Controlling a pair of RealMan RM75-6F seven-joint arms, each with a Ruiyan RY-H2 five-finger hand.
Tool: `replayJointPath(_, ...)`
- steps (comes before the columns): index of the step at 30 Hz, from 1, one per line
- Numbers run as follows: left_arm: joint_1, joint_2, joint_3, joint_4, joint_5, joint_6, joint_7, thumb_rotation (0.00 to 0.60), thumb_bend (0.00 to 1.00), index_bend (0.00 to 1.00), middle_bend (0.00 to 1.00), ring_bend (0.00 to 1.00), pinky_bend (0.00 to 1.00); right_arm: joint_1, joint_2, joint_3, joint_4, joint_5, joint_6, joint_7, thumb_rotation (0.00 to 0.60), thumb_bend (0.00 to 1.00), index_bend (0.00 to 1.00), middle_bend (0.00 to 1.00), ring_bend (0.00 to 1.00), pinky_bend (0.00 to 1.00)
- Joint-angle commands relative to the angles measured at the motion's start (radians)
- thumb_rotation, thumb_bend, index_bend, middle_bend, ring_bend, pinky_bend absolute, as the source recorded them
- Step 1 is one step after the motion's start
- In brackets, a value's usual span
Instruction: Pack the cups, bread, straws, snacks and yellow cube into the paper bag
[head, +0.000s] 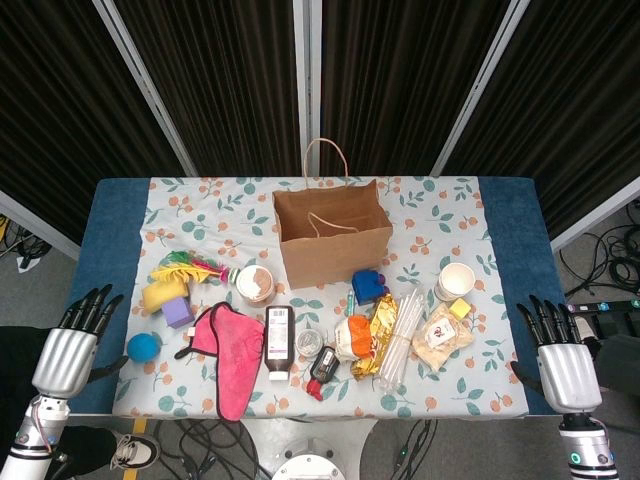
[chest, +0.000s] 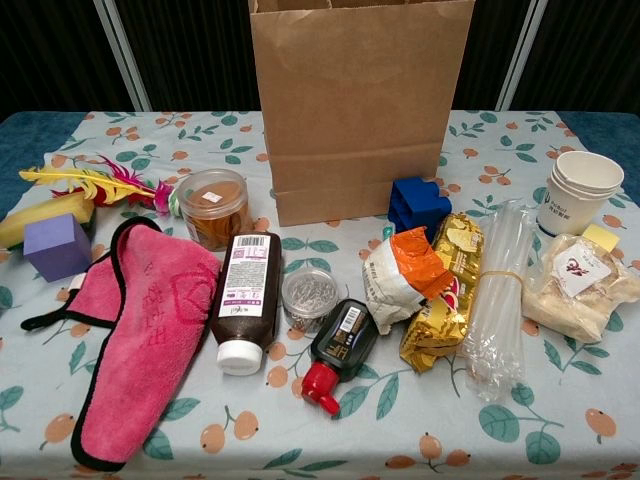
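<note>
Hovering above the near corners of the table (head: 120, 215), both hands hold nothing; the left hand (head: 72, 345) and the right hand (head: 562, 355) each have fingers spread and pointing toward the far side; neither shows in the chest view. Most of the task's things lie on the right half: the paper cups (chest: 580, 192), the yellow cube (chest: 601, 237) just beside the bagged bread (chest: 580, 285), the bundle of straws (chest: 500, 300) with its long axis running near to far, and the snack packets (chest: 425, 285) left of them. The right hand is therefore clearly the nearer, I judge; these lie to its left and slightly farther; the paper bag (head: 333, 235) stands upright, mouth open, beyond them at the centre.
</note>
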Motion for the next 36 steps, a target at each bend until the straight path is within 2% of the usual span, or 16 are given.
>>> replayJointPath(1, 0.0, 0.002, 0.001, -0.01, -0.002, -0.002, -0.011, 0.562, 0.15, 0.16, 0.14, 0.09, 0.19, -0.002, 0.005, -0.002, -0.005, -0.005, 0.005, 0.003, 0.6, 0.1, 0.08, 0.02, 0.0, 0.0)
replayJointPath(6, 0.007, 0.011, 0.006, -0.039, -0.005, 0.001, -0.034, 0.573, 0.15, 0.16, 0.14, 0.09, 0.19, -0.009, 0.034, -0.002, -0.03, 0.003, 0.009, 0.008, 0.6, 0.09, 0.08, 0.07, 0.0, 0.0)
replayJointPath(11, 0.009, 0.013, 0.007, -0.045, -0.009, -0.002, -0.063, 0.582, 0.15, 0.16, 0.14, 0.09, 0.19, 0.02, 0.055, 0.042, -0.061, 0.072, -0.044, 0.063, 0.6, 0.06, 0.08, 0.09, 0.0, 0.0)
replayJointPath(14, 0.005, 0.01, 0.008, -0.04, -0.005, -0.007, -0.074, 0.581, 0.15, 0.16, 0.14, 0.09, 0.19, 0.061, 0.071, 0.086, -0.094, 0.151, -0.125, 0.116, 0.6, 0.05, 0.08, 0.08, 0.0, 0.0)
replayJointPath(18, -0.004, -0.002, 0.005, -0.024, -0.011, -0.027, -0.093, 0.588, 0.15, 0.16, 0.14, 0.09, 0.19, 0.136, 0.112, 0.153, -0.189, 0.33, -0.299, 0.136, 0.6, 0.05, 0.08, 0.06, 0.0, 0.0)
replayJointPath(20, -0.009, -0.006, 0.006, -0.016, -0.01, -0.034, -0.098, 0.588, 0.15, 0.16, 0.14, 0.09, 0.19, 0.184, 0.124, 0.187, -0.204, 0.418, -0.379, 0.12, 0.6, 0.05, 0.07, 0.06, 0.0, 0.0)
replayJointPath(27, -0.012, -0.004, 0.005, 0.005, -0.02, -0.044, -0.125, 0.59, 0.15, 0.16, 0.14, 0.09, 0.19, 0.347, 0.087, 0.254, -0.124, 0.668, -0.598, 0.033, 0.6, 0.06, 0.07, 0.05, 0.0, 0.0)
replayJointPath(31, -0.011, 0.001, 0.001, 0.013, -0.028, -0.045, -0.137, 0.59, 0.15, 0.16, 0.14, 0.09, 0.19, 0.416, 0.058, 0.259, -0.093, 0.741, -0.654, -0.014, 0.6, 0.06, 0.06, 0.05, 0.0, 0.0)
replayJointPath(36, -0.011, 0.002, 0.0, 0.018, -0.032, -0.046, -0.144, 0.588, 0.15, 0.16, 0.14, 0.09, 0.19, 0.478, 0.027, 0.255, -0.083, 0.809, -0.669, -0.071, 0.6, 0.06, 0.06, 0.08, 0.0, 0.0)
